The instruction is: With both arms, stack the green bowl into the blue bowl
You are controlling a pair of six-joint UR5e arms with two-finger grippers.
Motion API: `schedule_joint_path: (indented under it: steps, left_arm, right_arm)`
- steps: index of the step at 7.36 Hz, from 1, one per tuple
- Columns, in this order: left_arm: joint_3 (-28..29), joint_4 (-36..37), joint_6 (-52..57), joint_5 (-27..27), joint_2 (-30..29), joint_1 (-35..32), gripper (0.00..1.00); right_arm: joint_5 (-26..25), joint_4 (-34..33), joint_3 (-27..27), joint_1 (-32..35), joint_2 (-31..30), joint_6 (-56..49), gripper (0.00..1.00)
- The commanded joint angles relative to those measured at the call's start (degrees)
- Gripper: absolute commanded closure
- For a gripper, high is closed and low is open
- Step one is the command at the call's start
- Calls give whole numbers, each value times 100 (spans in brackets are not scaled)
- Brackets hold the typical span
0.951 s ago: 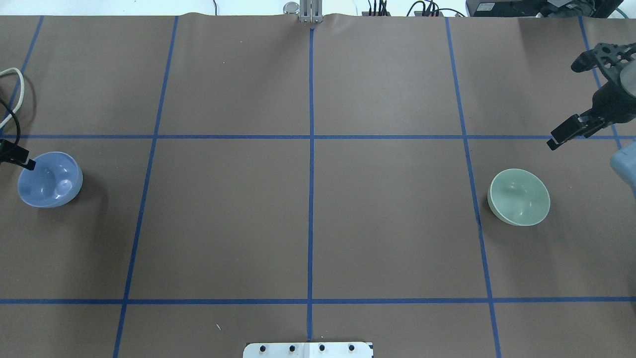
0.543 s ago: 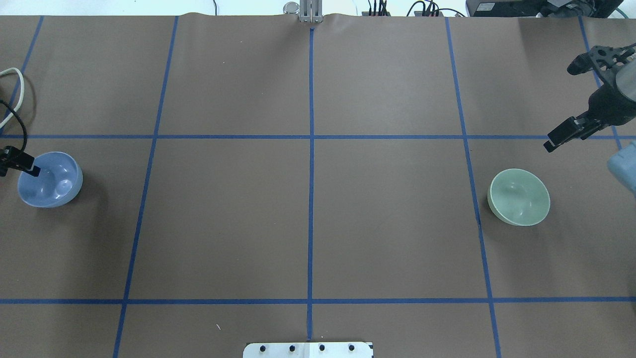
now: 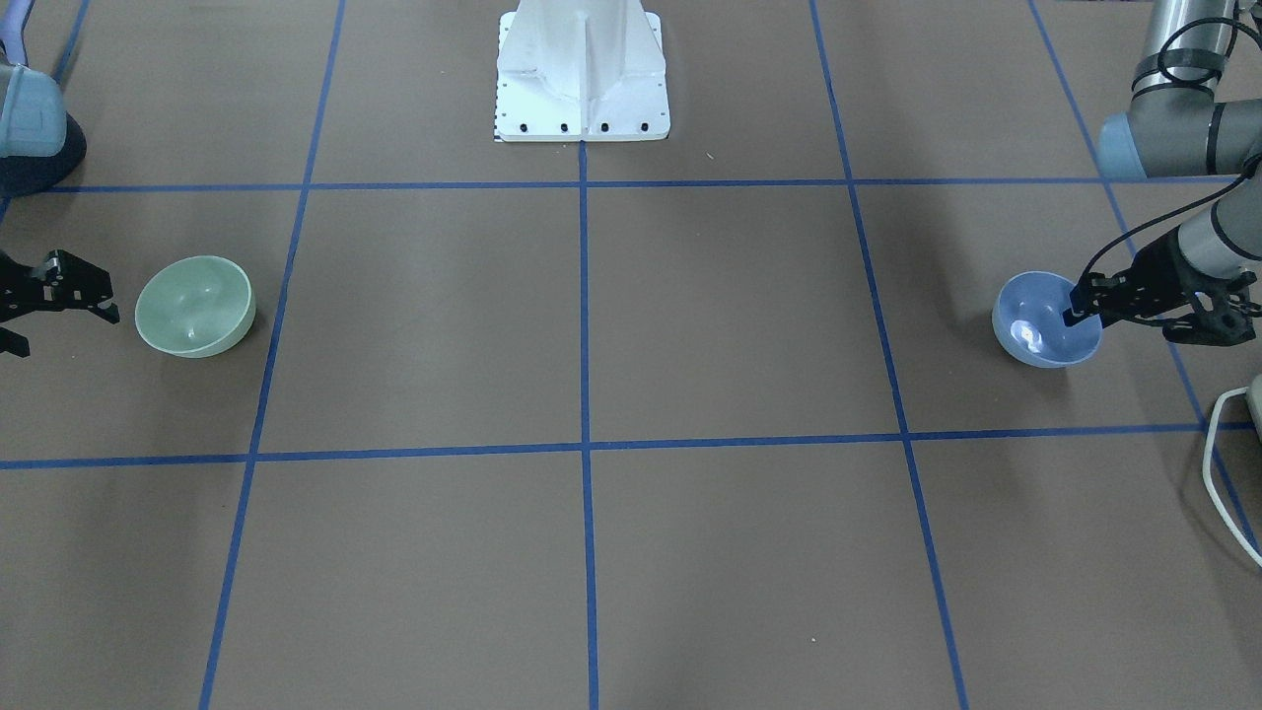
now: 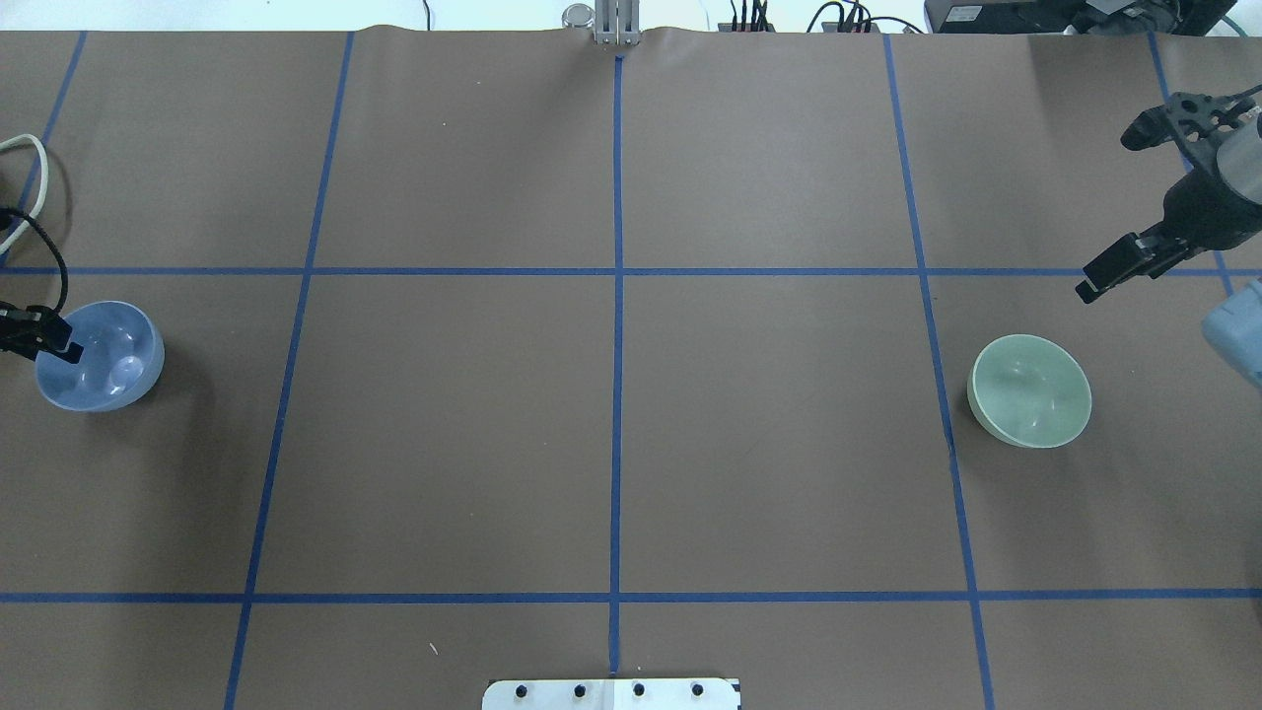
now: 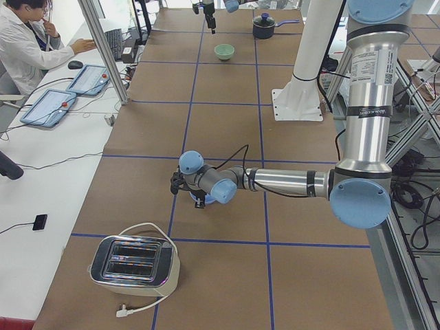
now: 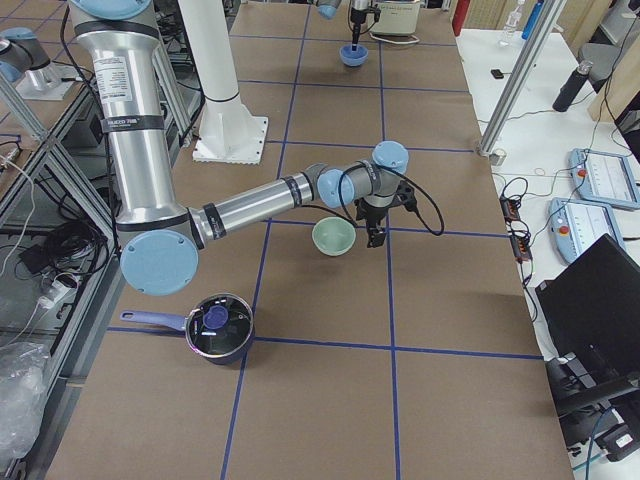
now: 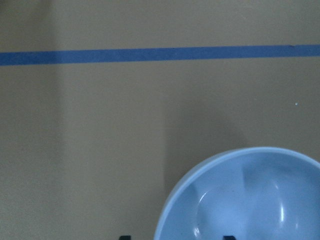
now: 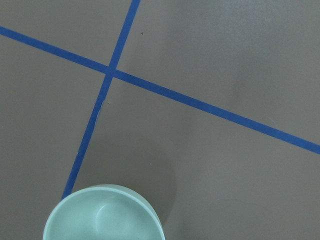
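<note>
The blue bowl (image 4: pixel 104 360) sits upright at the table's left end; it also shows in the front view (image 3: pixel 1040 325) and fills the lower right of the left wrist view (image 7: pixel 250 200). My left gripper (image 4: pixel 25 340) (image 3: pixel 1114 318) is open and straddles the bowl's outer rim, with one finger (image 4: pixel 65 347) inside the bowl. The green bowl (image 4: pixel 1030 391) (image 3: pixel 194 306) sits upright at the right end and shows at the bottom of the right wrist view (image 8: pixel 102 215). My right gripper (image 4: pixel 1114 207) (image 3: pixel 54 320) is open and empty, beyond the green bowl and apart from it.
A white pedestal (image 3: pixel 582 69) stands mid-table on the robot's side. A toaster (image 5: pixel 134 265) with a white cable (image 4: pixel 30 163) stands beyond the blue bowl. A dark pot (image 6: pixel 218 325) stands past the green bowl. An operator (image 5: pixel 27 41) sits at a side desk.
My left gripper's finger has slid further into the blue bowl, toward the robot's side. My right gripper has shifted slightly toward the table's middle. Neither bowl has moved.
</note>
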Motion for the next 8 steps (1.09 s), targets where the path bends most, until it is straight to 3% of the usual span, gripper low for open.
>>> schedule_joint_path:
  steps: [1, 4, 7, 8]
  left_arm:
    - [60, -9, -1, 0, -17, 6, 57]
    - [96, -36, -88, 0, -35, 24, 66]
    - [87, -194, -492, 0, -88, 33, 92]
    - [78, -194, -510, 0, -97, 33, 93]
  right_arm:
    - [0, 0, -2, -27, 1, 0, 0]
    - [-9, 0, -19, -53, 18, 0, 0]
    - [-9, 0, -37, -62, 44, 0, 0]
    - [-9, 0, -37, -62, 45, 0, 0]
